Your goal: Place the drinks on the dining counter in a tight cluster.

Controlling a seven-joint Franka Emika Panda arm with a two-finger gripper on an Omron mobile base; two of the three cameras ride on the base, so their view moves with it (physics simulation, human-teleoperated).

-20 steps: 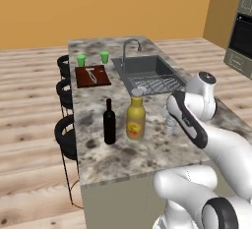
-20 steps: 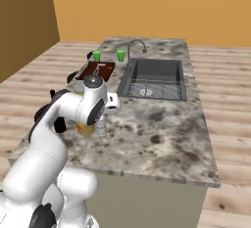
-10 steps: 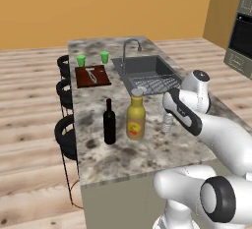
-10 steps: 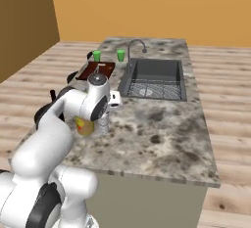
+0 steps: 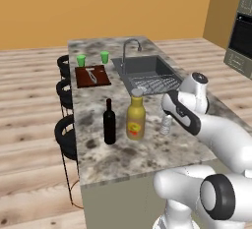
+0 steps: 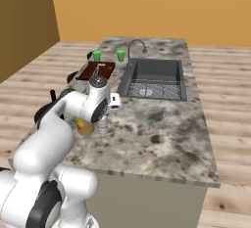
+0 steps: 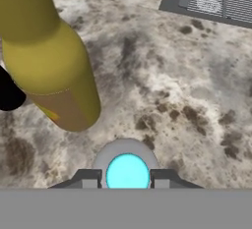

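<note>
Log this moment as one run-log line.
pincer: straddling water bottle, grip unclear | juice bottle, wine bottle: upright, close together | dining counter: water bottle standing just beside juice bottle

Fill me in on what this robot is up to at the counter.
The arm is working on the dining counter, grouping the drinks. The wine bottle and juice bottle stand upright side by side near the stools. The gripper sits right over the small water bottle, one finger on either side of its blue cap; whether the jaws are clamped is unclear. That bottle stands just beside the juice, toward the sink.
</note>
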